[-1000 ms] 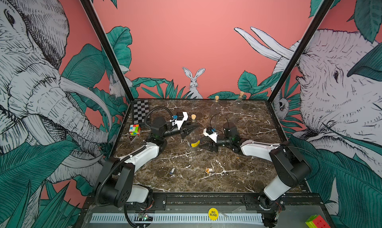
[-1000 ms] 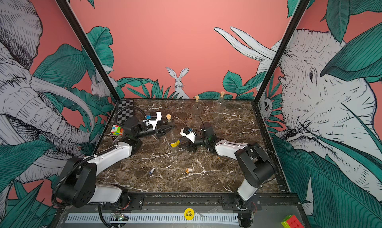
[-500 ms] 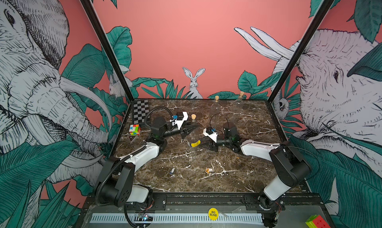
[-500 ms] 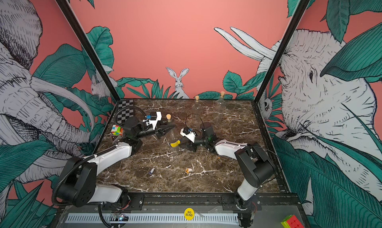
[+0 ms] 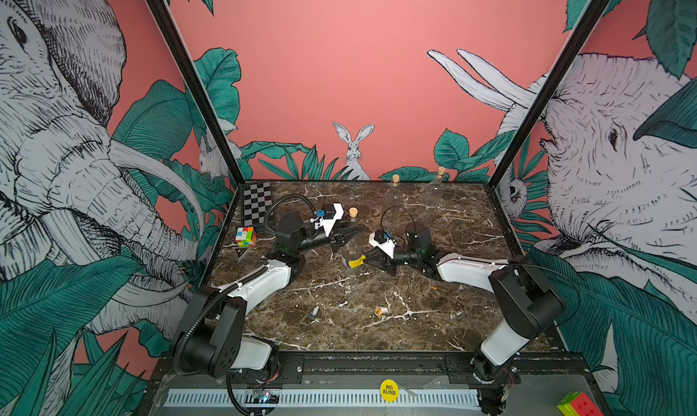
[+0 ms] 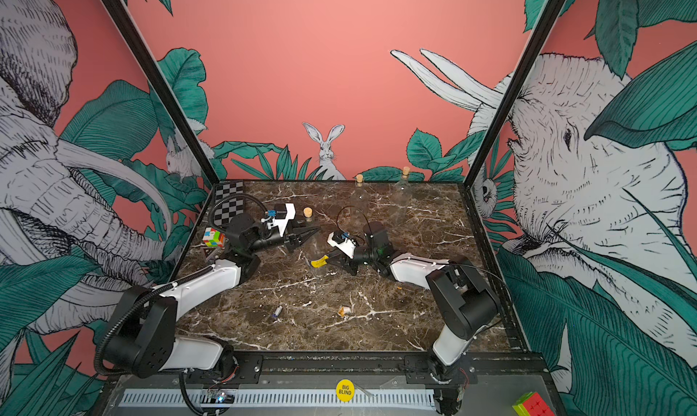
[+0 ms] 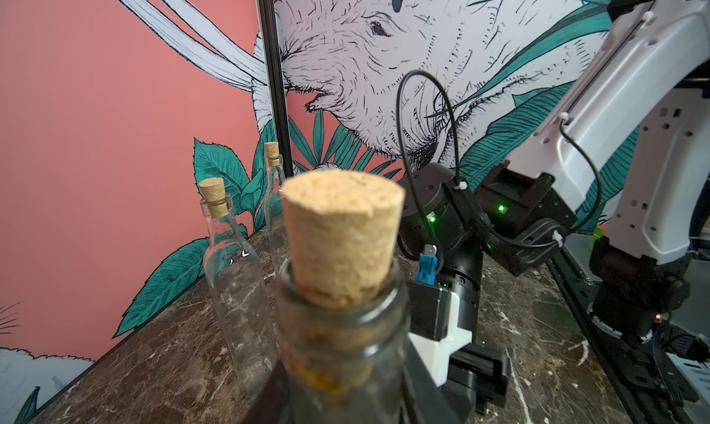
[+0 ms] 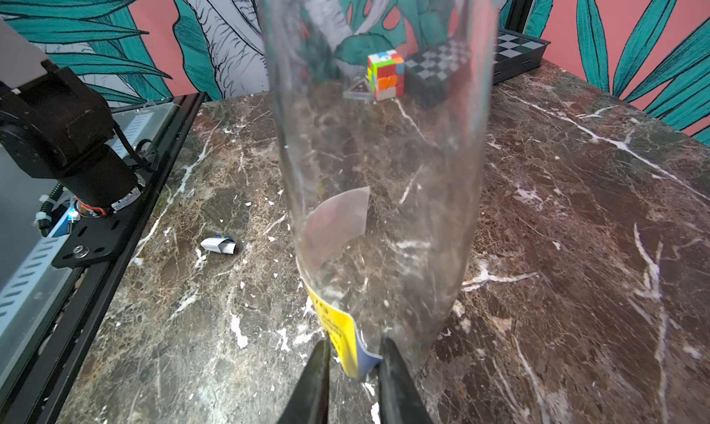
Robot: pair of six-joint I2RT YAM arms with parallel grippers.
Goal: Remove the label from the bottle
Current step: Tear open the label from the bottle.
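Down at the bottom edge, a yellow sticker reads "BIG BLIND". Mid-frame the clear bottle stands upright on the marble table, open stone all round it. Its yellow label carries print too blurred to read, and the right gripper is closing on the label's loose edge. Just behind, the left gripper clasps the bottle's neck under the cork.

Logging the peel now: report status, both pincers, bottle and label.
Left pincer shut on bottle neck. Right pincer straddles yellow label edge, grip unconfirmed. Bottle upright. Nothing in the way.
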